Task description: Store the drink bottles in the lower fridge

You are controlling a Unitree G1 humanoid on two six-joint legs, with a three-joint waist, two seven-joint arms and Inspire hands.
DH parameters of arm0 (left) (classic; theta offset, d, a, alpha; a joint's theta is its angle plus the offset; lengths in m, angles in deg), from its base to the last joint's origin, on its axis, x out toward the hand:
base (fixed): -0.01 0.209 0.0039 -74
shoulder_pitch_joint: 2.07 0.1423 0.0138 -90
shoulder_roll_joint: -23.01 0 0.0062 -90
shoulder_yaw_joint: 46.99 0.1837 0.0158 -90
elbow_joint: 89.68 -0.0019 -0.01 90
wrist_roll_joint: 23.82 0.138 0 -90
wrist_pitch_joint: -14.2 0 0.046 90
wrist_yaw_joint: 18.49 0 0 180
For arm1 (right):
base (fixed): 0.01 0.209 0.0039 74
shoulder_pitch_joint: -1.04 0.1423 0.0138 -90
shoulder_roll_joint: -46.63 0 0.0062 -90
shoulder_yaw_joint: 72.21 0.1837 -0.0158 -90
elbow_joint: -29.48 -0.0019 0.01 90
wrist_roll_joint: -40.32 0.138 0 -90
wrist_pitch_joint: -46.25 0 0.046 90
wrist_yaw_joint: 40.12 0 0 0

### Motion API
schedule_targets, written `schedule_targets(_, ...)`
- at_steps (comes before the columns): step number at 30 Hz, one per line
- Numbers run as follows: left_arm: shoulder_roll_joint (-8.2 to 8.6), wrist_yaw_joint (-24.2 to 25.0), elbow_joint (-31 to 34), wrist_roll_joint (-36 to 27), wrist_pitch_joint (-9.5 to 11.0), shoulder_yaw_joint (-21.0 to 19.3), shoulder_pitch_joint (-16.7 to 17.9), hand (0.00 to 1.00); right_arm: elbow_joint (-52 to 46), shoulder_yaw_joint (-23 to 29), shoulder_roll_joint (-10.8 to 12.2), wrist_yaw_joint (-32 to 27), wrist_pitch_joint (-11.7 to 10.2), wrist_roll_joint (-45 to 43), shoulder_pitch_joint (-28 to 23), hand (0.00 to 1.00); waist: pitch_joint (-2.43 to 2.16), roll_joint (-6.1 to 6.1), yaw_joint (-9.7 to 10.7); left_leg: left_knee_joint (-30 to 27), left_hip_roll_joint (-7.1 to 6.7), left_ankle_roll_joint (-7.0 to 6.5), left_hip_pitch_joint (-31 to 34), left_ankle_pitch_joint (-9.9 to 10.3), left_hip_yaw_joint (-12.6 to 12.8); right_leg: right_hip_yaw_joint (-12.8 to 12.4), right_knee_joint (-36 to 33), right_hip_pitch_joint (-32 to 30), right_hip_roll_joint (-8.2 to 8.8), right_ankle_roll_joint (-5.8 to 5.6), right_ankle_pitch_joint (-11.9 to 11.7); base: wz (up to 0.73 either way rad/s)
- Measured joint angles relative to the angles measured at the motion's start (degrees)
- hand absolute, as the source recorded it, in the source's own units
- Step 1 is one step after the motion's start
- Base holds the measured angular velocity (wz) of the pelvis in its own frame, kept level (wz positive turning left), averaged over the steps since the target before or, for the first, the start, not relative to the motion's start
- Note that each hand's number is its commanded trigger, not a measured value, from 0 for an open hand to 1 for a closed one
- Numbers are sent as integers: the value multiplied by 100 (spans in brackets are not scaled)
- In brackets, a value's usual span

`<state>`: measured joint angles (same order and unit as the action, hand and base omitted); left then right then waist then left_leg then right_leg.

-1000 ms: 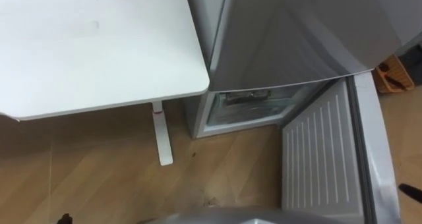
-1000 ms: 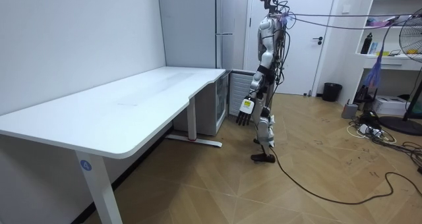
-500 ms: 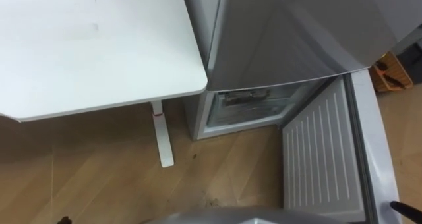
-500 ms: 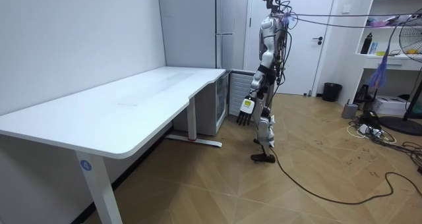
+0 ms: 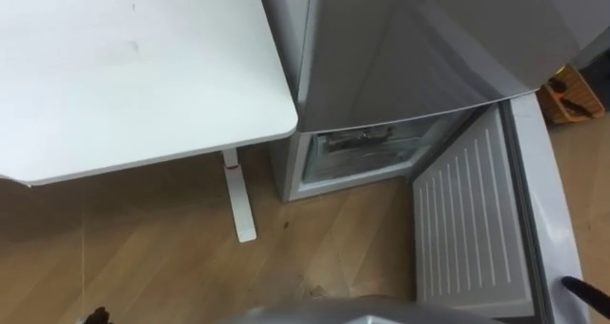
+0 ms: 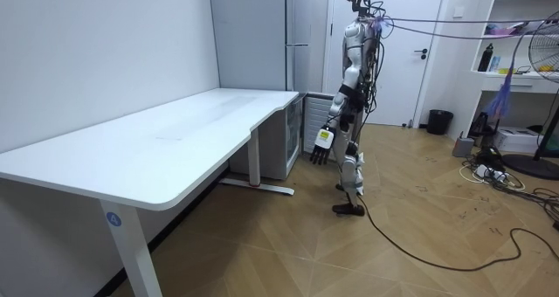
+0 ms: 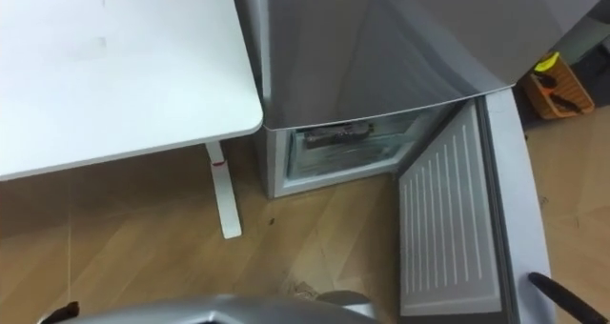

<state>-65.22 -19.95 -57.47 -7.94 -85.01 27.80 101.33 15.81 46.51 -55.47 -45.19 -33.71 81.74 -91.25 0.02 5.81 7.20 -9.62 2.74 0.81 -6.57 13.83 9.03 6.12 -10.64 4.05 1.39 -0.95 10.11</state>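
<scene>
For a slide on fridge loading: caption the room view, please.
Robot stands before the fridge, lower door open, left robot hand hanging open near the table.

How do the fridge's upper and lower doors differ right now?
The upper door is shut; the lower door is swung open. The upper door shows a smooth grey front; the lower door shows its ribbed white inner face. Both belong to one fridge.

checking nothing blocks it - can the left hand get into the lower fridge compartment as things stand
Probably yes: the lower door stands swung open, so the compartment is unblocked. The left hand hangs open before it, but bending looks needed.
</scene>
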Motion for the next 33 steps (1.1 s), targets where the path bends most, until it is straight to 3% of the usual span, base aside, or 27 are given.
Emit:
schedule_targets(5,30,107,-199,4,1,96,-157,0,-40,-504,69,658,-12,328,-1,0,-7,10,-180,6,11,0,5,1,24,-13,8,-21,-6,5,-32,-6)
schedule_targets(8,-25,136,-195,6,-5,483,-215,0,-567,-1497,140,1055,-26,298,-11,0,-4,16,-328,-10,38,1,32,2,50,35,10,-40,-27,15,-74,-5)
schedule_targets(10,-33,180,-213,7,-8,693,-286,0,-1063,-2010,265,1284,-146,96,-12,0,-5,7,-484,-27,64,6,61,4,70,54,13,-83,-55,35,-109,-15)
schedule_targets(13,-37,218,-297,74,-33,1289,-476,0,-2450,-3174,474,1570,-114,-421,-234,0,-3,-2,-778,-71,129,42,137,-8,139,38,84,-142,-110,96,-194,-15)
schedule_targets(17,-31,238,-280,57,-52,1936,-584,0,-4271,-4070,596,1846,22,-634,-491,0,8,-62,-908,-174,215,98,300,-15,176,50,78,-282,-181,167,-259,-12)
schedule_targets(18,-21,246,-283,64,-45,2073,-677,0,-4856,-4413,591,2137,5,-636,-468,0,33,-99,-1000,-187,234,117,318,-26,177,54,76,-303,-201,191,-275,3)
schedule_targets(20,-27,214,-285,68,-40,2288,-770,0,-5525,-4950,695,2754,-85,-637,-297,0,38,-146,-1119,-191,261,150,317,-45,147,116,81,-283,-230,203,-281,11)
schedule_targets(22,62,191,-293,112,-50,2390,-902,0,-5937,-5499,999,3412,-113,-653,105,0,26,-215,-1268,-193,245,166,383,-70,10,212,98,-278,-219,208,-278,29)
schedule_targets(25,116,184,-287,105,-79,2448,-921,0,-6253,-5666,1147,3778,9,-640,382,0,21,-252,-1405,-189,188,141,448,-114,-140,356,123,-264,-157,204,-261,31)
schedule_targets(28,129,197,-338,103,-291,2469,-869,0,-6450,-5678,1237,4145,153,-502,595,0,20,-234,-1547,-176,143,120,458,-151,-188,422,125,-264,-107,177,-243,14)
schedule_targets(33,156,211,-410,102,-419,2466,-873,0,-6464,-5677,1231,4370,261,-526,623,0,10,-168,-1537,-174,135,118,488,-150,-279,493,126,-248,-103,173,-241,8)
